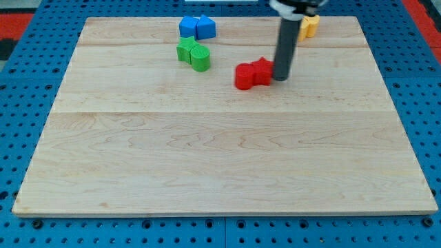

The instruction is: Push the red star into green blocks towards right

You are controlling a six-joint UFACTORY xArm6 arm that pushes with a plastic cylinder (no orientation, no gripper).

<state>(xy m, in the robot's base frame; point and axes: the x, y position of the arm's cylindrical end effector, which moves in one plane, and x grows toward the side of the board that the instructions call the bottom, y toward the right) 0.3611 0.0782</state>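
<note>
Beside red star [262, 69], seemingly touching: my tip [281, 79].

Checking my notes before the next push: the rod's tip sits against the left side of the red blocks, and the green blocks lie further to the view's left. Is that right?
Not quite. In the camera view my tip sits against the right side of the red blocks, not the left. The rest holds: the green blocks lie further to the view's left, slightly nearer the top.

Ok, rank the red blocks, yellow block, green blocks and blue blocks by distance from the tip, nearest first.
1. Red blocks, touching my tip on the view's left.
2. Yellow block, above, slightly right.
3. Green blocks, farther left.
4. Blue blocks, upper left.
</note>
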